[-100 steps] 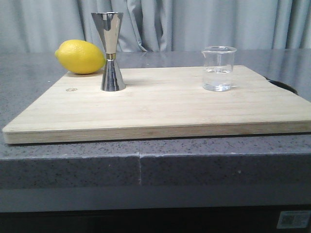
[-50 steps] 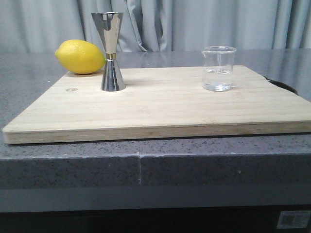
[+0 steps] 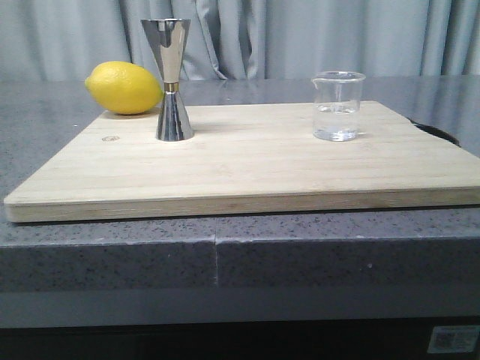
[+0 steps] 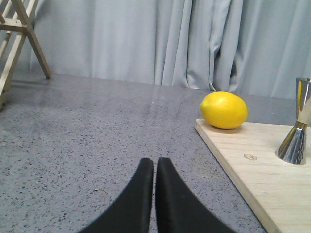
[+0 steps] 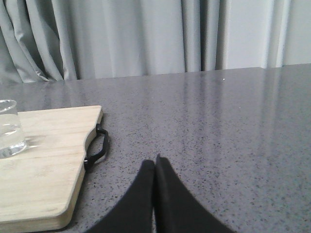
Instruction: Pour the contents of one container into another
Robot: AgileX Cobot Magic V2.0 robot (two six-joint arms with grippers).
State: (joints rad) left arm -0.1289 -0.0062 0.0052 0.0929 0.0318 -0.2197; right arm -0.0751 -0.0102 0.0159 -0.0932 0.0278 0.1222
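A small clear glass beaker point(image 3: 337, 106) with a pouring lip stands upright on the right part of a wooden board point(image 3: 247, 169); a little clear liquid sits at its bottom. The same beaker point(image 5: 9, 135) shows at the edge of the right wrist view. A tall steel hourglass jigger point(image 3: 170, 80) with a gold waist band stands upright on the board's left part, also seen as the jigger point(image 4: 296, 136) in the left wrist view. My left gripper point(image 4: 154, 162) is shut and empty over the grey counter, off the board's left side. My right gripper point(image 5: 154, 162) is shut and empty off the board's right side. Neither gripper appears in the front view.
A yellow lemon point(image 3: 124, 88) lies at the board's far left corner, just behind the jigger. The board has a black handle point(image 5: 97, 147) on its right edge. A wooden stand point(image 4: 17, 39) is at the counter's far left. Grey curtains hang behind the speckled counter point(image 3: 225, 255).
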